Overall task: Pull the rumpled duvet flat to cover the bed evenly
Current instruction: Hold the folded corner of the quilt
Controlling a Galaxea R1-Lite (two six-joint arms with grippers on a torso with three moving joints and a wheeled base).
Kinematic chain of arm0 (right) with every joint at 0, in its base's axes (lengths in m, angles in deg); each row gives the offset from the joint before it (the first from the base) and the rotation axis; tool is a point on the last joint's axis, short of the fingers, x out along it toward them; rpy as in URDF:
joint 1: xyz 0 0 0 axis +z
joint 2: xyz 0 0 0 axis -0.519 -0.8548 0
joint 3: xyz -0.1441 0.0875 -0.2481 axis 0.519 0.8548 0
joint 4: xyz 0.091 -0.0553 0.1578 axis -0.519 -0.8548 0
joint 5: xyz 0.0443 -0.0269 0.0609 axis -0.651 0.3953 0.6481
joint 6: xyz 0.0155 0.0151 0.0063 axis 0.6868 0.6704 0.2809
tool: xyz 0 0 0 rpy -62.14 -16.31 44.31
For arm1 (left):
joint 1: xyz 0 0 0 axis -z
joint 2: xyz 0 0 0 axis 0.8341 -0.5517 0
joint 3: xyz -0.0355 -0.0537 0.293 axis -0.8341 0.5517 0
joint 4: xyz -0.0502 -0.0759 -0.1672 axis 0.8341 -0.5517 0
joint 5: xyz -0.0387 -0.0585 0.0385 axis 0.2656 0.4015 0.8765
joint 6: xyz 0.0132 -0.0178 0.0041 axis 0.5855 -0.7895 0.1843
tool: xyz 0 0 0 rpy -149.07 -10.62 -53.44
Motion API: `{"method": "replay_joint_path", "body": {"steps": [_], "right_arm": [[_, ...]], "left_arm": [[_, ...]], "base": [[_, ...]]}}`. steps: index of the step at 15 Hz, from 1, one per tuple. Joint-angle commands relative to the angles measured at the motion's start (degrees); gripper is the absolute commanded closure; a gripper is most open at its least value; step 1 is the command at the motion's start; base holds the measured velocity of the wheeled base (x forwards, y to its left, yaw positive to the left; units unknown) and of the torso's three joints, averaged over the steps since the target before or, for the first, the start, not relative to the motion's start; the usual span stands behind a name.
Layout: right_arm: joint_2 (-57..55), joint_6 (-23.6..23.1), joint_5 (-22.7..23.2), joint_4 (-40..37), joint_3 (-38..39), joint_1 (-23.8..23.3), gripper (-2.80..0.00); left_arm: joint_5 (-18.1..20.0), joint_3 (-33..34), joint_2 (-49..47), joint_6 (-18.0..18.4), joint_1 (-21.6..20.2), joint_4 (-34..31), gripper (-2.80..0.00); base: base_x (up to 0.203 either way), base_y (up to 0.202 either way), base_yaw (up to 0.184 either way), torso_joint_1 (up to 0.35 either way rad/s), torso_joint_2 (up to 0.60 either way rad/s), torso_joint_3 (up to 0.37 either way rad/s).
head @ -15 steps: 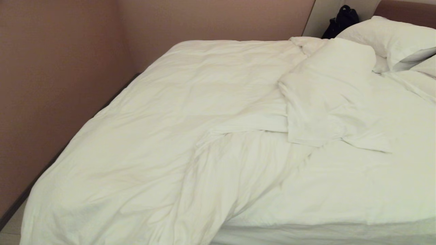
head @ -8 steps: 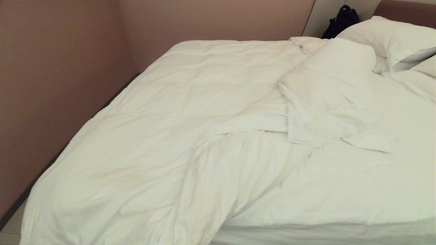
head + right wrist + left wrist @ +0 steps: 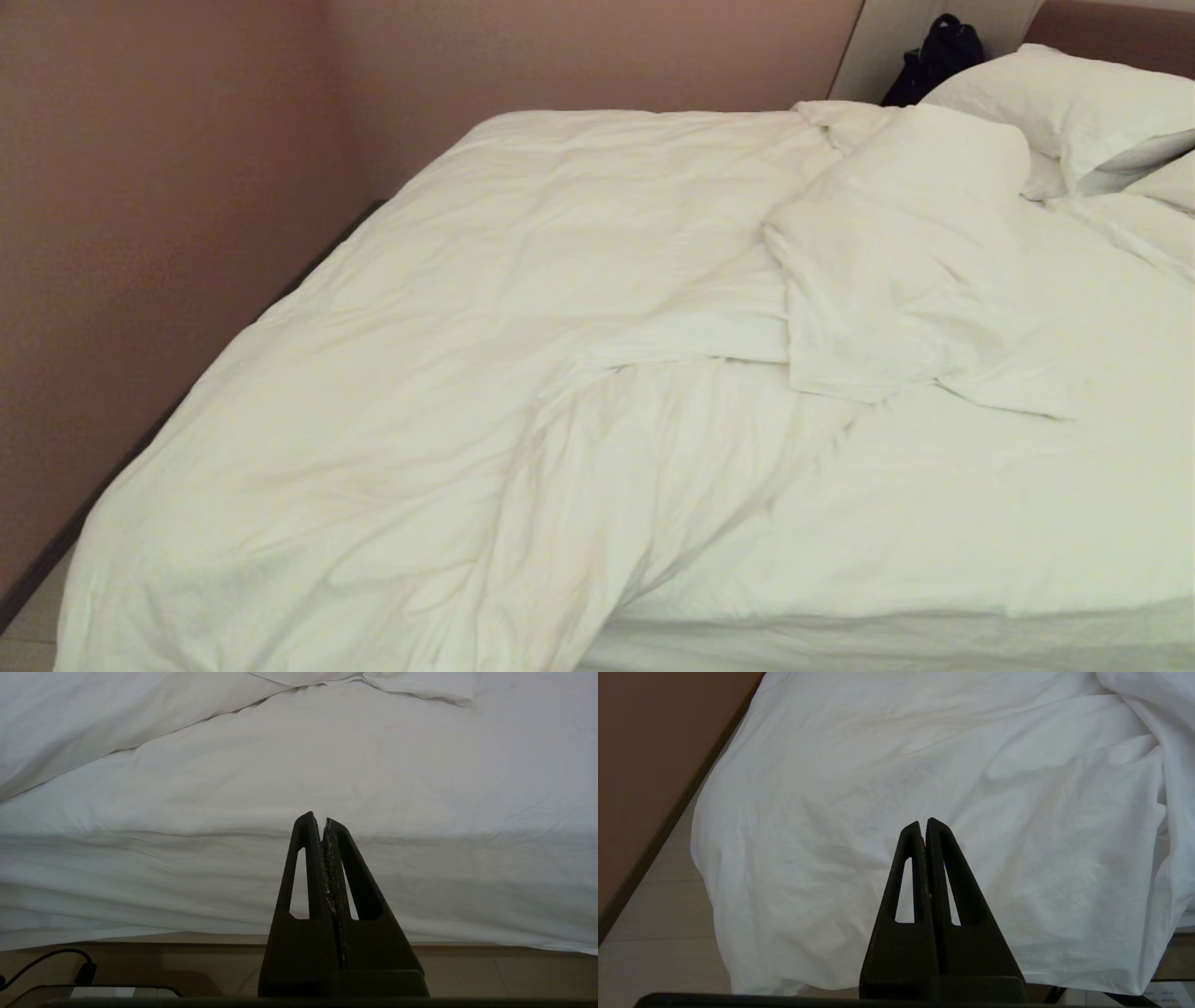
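- Nearest us, our left gripper (image 3: pixel 924 823) and right gripper (image 3: pixel 317 817) hover clenched and empty off the bed's (image 3: pixel 840 644) near edge.
- Beyond them, the duvet (image 3: pixel 420 373) lies rumpled over the bed's left half, spilling off the near-left corner; bare sheet (image 3: pixel 980 504) shows right.
- Farthest right, we see pillows (image 3: pixel 1064 103) and a dark bag (image 3: pixel 934 56).

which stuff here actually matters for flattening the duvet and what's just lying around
Part of the job:
- duvet, rumpled, folded back near the pillows
- bed, sheet bare on the robot's right
- left gripper and right gripper, both shut, holding nothing

Just lying about:
- pillows at the headboard
- black bag behind them
- cable on the floor
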Motion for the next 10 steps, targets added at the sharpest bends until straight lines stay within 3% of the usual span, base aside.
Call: {"method": "replay_joint_path", "body": {"steps": [1,10], "right_arm": [[0.02,-0.02,0.02,0.00,0.00,0.00,0.00],[0.02,-0.02,0.02,0.00,0.00,0.00,0.00]], "left_arm": [[-0.07,0.00,0.02,0.05,0.00,-0.02,0.00],[0.11,0.00,0.02,-0.38,0.04,0.16,0.00]], "base": [[0.000,0.000,0.000,0.000,0.00,0.000],[0.000,0.000,0.000,0.000,0.00,0.000]]}}
